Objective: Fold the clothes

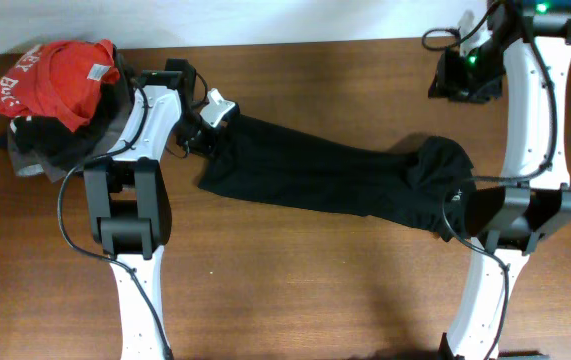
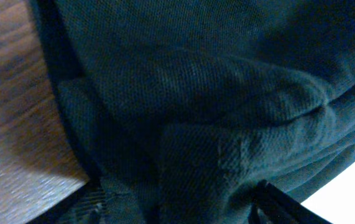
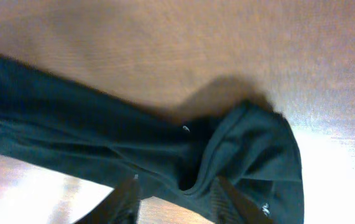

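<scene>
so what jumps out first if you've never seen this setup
The long black shirt stretched across the middle of the wooden table catches the eye first, pulled into a band between the two arms. The left tool is at its left end and the right tool is above a raised bunch of fabric at its right end. Next is the bright red shirt atop a clothes pile in the far left corner.

L arm is stretched up the table's left side, wrist bent inward; left gripper (image 1: 208,128) is closing on the black shirt (image 1: 315,175), its fingers (image 2: 276,200) still open. R arm is folded back over itself on the right; right gripper (image 3: 177,199) is above the shirt's other end, no fabric betw. jaws.
</scene>
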Robot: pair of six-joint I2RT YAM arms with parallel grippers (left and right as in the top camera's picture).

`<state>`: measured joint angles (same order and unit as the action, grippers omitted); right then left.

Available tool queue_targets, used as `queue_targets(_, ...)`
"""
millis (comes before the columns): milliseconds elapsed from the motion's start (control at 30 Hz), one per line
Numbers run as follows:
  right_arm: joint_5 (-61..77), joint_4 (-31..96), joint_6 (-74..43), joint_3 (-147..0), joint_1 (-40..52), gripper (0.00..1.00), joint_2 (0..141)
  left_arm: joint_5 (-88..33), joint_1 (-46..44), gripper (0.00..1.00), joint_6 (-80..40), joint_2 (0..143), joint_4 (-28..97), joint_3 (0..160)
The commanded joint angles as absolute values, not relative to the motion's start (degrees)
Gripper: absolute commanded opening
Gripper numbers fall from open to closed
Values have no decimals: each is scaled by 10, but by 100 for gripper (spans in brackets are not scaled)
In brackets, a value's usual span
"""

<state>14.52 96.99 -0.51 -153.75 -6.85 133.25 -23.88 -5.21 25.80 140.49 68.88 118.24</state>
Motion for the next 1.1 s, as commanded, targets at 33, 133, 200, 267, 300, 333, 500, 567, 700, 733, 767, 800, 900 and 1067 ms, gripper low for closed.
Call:
queue_targets(33, 170, 973, -3, -1631, -55, 35, 1247, -317, -56, 9, 265, 1443, 711, 1171)
queue_targets(133, 165, 973, -9, -1672, -53, 33, 1202, -321, -55, 1, 248, 1443, 717, 1171)
queue_targets(200, 156, 973, -11, -1678, -53, 33, 1176, -322, -49, 1, 233, 1442, 717, 1174)
queue_targets(267, 147, 973, -12, -1678, -53, 33, 1152, -322, -39, 1, 219, 1437, 717, 1179)
queue_targets(300, 139, 973, -16, -1678, -53, 33, 1145, -322, -32, 1, 211, 1433, 717, 1184)
queue_targets(333, 134, 973, -20, -1678, -53, 33, 1142, -322, -26, 1, 206, 1428, 717, 1188)
queue_targets(500, 134, 973, -34, -1661, -52, 25, 1142, -322, 10, 1, 202, 1392, 717, 1213)
queue_targets(567, 143, 973, -35, -1641, -52, 20, 1143, -322, 22, 1, 202, 1372, 717, 1218)
queue_targets(700, 175, 973, -34, -1580, -52, 5, 1146, -321, 34, 1, 202, 1340, 716, 1218)
queue_targets(733, 181, 973, -34, -1560, -52, 4, 1147, -321, 36, 1, 202, 1333, 716, 1218)
queue_targets(767, 187, 973, -34, -1531, -52, 4, 1147, -317, 39, 1, 202, 1324, 715, 1218)
queue_targets(800, 190, 973, -34, -1507, -52, 4, 1147, -314, 40, 1, 202, 1319, 714, 1218)
queue_targets(900, 197, 960, -34, -1404, -52, 4, 1147, -295, 44, 1, 199, 1298, 712, 1218)
queue_targets(1067, 243, 898, -8, -1252, -46, 4, 1147, -275, 50, 1, 166, 1281, 697, 1220)
